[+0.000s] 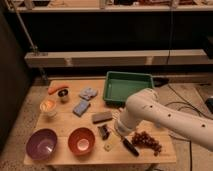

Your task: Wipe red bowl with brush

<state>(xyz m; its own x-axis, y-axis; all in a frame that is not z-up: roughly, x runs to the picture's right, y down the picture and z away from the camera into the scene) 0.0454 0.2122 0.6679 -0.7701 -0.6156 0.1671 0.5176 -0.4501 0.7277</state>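
The red bowl [81,140] stands at the front of the wooden table [60,125], right of the purple bowl [41,143]. The brush [131,147] lies near the front edge, right of the red bowl. Its black handle points to the front right, and its upper end is hidden under my arm. My gripper [119,130] is at the end of the white arm [150,112], which reaches in from the right. It sits well above the brush's upper end, about one bowl-width right of the red bowl.
A small dark object [103,132] lies between bowl and brush. Grapes [146,141] lie beside the handle. Behind are a grey block [102,117], two blue-grey sponges [81,107], a green tray [127,87], a white-orange cup [48,106] and a carrot [58,89].
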